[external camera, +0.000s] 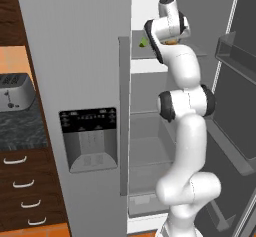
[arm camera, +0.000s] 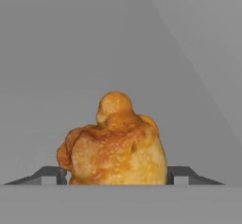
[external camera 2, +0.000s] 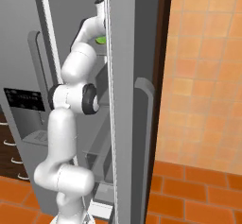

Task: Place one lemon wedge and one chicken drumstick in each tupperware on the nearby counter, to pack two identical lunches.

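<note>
While the tall grey refrigerator (external camera: 75,81) stands with its right-hand door (external camera: 240,106) swung wide, the white arm (external camera: 187,146) rises from the base in front of the open compartment, its lower link leaning slightly back, a dark-ringed elbow at mid height, and the upper links climbing almost straight up before the wrist bends forward over an upper shelf (external camera: 150,56) deep inside the cabinet. In the right base view the same arm (external camera 2: 66,124) shows as a stacked S-shape, the hand end tucked behind the edge of the open door (external camera 2: 127,100) at the level of that top shelf. To the left of the refrigerator the black marbled tabletop (external camera: 20,126) carries a silver toaster (external camera: 15,91) above dark wood drawers (external camera: 25,191) with curved silver handles. The claw (arm camera: 113,176) points down at the pale grey shelf surface, and a golden-brown chicken drumstick (arm camera: 113,147) sits right between its two dark fingertips (arm camera: 49,175), one tip showing just beside each flank of the meat; the jaws stand apart around it, and whether the pads already press on it cannot be told. In the left base view a sliver of the same browned meat (external camera: 171,41) peeks out under the wrist. A small green lemon wedge (external camera: 144,43) lies on the same shelf just left of the hand, also visible as a green spot (external camera 2: 100,40) from the right base view
</note>
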